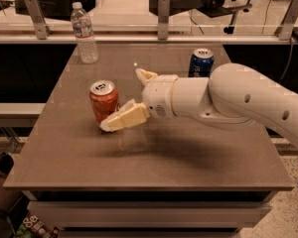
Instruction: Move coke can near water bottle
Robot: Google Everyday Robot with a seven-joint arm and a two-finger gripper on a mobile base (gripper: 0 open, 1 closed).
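The coke can [104, 101], orange-red with a silver top, stands upright on the brown table [139, 157], left of centre. The water bottle [84, 33], clear with a white cap, stands upright at the table's far left edge, well behind the can. My gripper [121, 98] is open, just right of the can, with its fingers spread. The near finger [124, 118] reaches in front of the can's base; the far finger [145, 75] points away behind it. The can is not between closed fingers.
A blue Pepsi can [201, 62] stands at the table's far right, partly behind my white arm [238, 100]. A rail with metal posts [163, 14] runs behind the table. Floor clutter [35, 227] shows at the lower left.
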